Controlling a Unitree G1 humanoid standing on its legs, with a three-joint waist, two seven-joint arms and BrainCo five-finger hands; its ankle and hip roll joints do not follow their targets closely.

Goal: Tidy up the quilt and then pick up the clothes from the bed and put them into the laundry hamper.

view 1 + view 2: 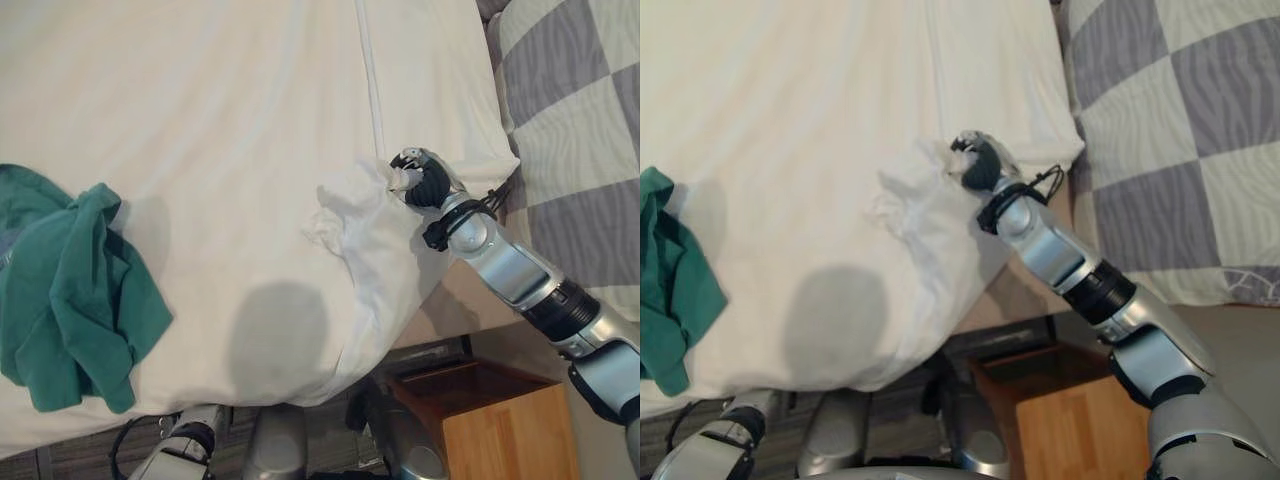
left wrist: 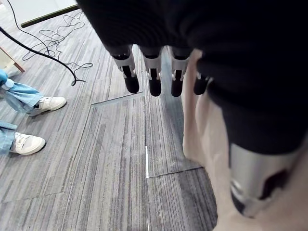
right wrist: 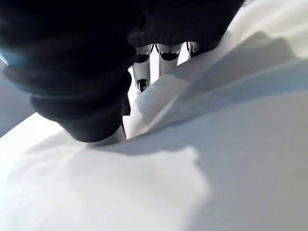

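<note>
At the left edge of the bed, one green garment lies crumpled on the white quilt, close to the near side. The left robot hand hangs low beside the bed, above the grey floor; its fingers point down at a slant and hold nothing. In that wrist view a person's two white shoes stand on the floor, well apart from the hand.

Toward the middle and right, the quilt covers most of the bed, with a bunched fold near its right corner. The right robot hand is curled into that fold; the right wrist view shows cloth between thumb and fingers. Further right lies one grey-and-cream checked pillow, and below it, beside the bed, one wooden nightstand.

Judged risks:
- The pinch may take a thin bunch of cloth (not a full handful), so the quilt may slip free under pull.
- A pull toward the near edge may drag the quilt off the bed corner.
- Quilt movement may shift the green garment over the edge to the floor.

Count: one quilt, one garment, one pillow, one nightstand, two shoes. The laundry hamper cannot be located from these views.
</note>
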